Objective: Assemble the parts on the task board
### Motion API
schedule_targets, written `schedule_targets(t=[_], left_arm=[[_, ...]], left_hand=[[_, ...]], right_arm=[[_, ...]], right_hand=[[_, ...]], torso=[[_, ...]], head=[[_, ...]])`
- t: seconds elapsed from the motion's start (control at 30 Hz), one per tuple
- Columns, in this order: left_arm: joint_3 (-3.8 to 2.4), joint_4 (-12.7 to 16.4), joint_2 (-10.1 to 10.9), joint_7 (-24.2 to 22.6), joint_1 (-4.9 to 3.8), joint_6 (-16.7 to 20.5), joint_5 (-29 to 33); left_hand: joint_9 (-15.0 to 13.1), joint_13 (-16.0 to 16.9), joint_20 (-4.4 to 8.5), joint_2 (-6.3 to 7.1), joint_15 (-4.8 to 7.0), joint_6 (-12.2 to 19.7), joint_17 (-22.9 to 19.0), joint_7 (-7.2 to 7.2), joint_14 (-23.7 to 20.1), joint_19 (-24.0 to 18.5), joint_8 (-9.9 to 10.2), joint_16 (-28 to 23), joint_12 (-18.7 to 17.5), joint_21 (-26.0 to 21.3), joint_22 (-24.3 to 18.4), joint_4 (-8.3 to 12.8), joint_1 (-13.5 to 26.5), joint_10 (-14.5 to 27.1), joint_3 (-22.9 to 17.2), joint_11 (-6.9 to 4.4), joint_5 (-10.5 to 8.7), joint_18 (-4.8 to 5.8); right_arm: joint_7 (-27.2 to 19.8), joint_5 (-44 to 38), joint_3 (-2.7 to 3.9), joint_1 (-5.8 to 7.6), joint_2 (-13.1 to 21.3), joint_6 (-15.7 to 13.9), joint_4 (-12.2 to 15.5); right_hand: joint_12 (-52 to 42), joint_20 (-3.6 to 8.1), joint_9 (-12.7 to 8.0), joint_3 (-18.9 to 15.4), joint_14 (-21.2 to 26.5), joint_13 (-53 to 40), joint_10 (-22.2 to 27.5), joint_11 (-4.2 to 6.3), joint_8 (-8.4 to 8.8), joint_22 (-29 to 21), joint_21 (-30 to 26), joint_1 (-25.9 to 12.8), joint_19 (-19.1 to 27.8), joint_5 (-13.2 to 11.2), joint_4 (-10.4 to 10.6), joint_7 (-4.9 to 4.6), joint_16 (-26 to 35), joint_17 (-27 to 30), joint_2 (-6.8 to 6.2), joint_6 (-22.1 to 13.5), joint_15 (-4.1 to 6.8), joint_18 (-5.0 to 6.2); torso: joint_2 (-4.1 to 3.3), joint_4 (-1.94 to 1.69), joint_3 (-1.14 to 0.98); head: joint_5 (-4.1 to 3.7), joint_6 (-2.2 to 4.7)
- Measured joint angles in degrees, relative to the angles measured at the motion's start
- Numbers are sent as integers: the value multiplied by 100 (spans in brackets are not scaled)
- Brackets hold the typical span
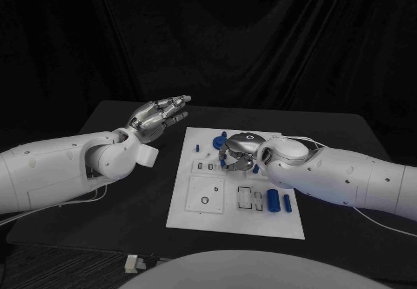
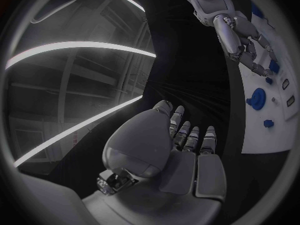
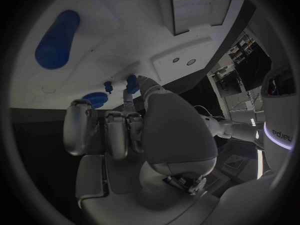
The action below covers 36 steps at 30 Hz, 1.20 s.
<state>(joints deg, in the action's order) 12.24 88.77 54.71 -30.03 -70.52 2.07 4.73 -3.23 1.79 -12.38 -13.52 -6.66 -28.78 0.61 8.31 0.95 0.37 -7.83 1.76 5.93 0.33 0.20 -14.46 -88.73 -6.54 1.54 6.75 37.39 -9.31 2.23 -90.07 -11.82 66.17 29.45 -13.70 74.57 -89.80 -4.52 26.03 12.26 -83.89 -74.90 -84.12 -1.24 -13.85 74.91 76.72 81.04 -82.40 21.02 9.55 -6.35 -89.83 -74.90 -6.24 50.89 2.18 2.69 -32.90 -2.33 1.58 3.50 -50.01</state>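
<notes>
Centrally on the black table (image 1: 130, 205) lies the white task board (image 1: 196, 214), a flat plate with several shallow recesses and slots cut into it. Blue parts sit on it: two upright-lying cylinders (image 1: 273, 200) near its right edge toward the near corner, a small blue peg (image 1: 197, 146) close to its far left corner, and a round blue disc (image 2: 257, 98) with a smaller blue piece (image 2: 268, 123) beside it, seen from the left wrist view. From the right wrist view a long blue cylinder (image 3: 56, 39) lies on the board well apart from the fingers.

Over the far half of the board hangs the right hand (image 1: 236, 153), palm down, its fingers (image 3: 132, 97) curled toward the plate beside a small blue part (image 3: 132, 81). Whether the fingertips actually grip that piece or only touch the board next to it, I cannot tell.

Off the board, beyond its far left corner, the left hand (image 1: 158, 115) is raised above the table with its fingers (image 2: 187, 135) stretched out straight and slightly spread, holding nothing.
</notes>
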Motion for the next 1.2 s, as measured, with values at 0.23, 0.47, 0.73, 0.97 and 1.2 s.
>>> schedule_targets(t=[0.23,0.47,0.73,0.97,1.2], left_arm=[[0,-2,-11,0,0,0,0],[0,-6,-29,0,0,0,-1],[0,-6,-31,0,0,0,-1],[0,-7,-37,-3,0,0,-2],[0,-12,-41,-4,0,0,-2]], left_hand=[[0,0,0,0,0,0,0,0,0,0,0,0,0,0,0,0,0,0,0,0,0,0],[0,-1,0,0,0,0,-1,0,0,0,0,0,0,0,0,0,0,0,0,0,0,0],[1,-1,0,25,0,0,-1,0,0,0,0,0,0,0,-1,24,-25,3,-24,2,0,0],[1,-2,0,30,0,0,-1,0,0,0,0,0,0,0,-1,24,-30,22,-24,21,0,0],[1,-2,0,30,0,0,-1,0,0,0,0,0,0,0,-1,24,-30,21,-23,21,0,0]], right_arm=[[-2,-3,0,-2,-43,16,-59],[2,-5,1,-11,-71,75,-101],[21,-6,1,-17,-94,155,-122],[40,-7,0,-18,-116,203,-142],[46,-8,0,-19,-124,222,-155]], right_hand=[[0,5,-15,9,0,0,0,0,17,0,-43,-2,6,-11,-9,-1,0,-5,2,-37,0,0],[0,-1,-222,40,-20,-5,21,-21,323,4,-213,-117,103,-242,-71,-72,0,-4,-36,-350,-20,-1],[0,-21,-389,15,-20,-4,21,-21,509,3,-321,-146,164,-545,-126,-43,0,-4,-52,-444,-20,92],[0,-21,-502,-16,-20,-4,21,-20,634,3,-377,-207,164,-783,-158,-54,0,-3,-65,-581,-20,92],[0,-21,-752,-95,-20,-3,21,-20,882,3,-420,-278,164,-1142,-161,-51,0,-3,-55,-908,-20,91]], torso=[[5,12,-5],[5,16,-11],[5,16,-12],[5,18,-14],[6,19,-15]], head=[[10,0],[16,1],[16,1],[20,1],[18,1]])
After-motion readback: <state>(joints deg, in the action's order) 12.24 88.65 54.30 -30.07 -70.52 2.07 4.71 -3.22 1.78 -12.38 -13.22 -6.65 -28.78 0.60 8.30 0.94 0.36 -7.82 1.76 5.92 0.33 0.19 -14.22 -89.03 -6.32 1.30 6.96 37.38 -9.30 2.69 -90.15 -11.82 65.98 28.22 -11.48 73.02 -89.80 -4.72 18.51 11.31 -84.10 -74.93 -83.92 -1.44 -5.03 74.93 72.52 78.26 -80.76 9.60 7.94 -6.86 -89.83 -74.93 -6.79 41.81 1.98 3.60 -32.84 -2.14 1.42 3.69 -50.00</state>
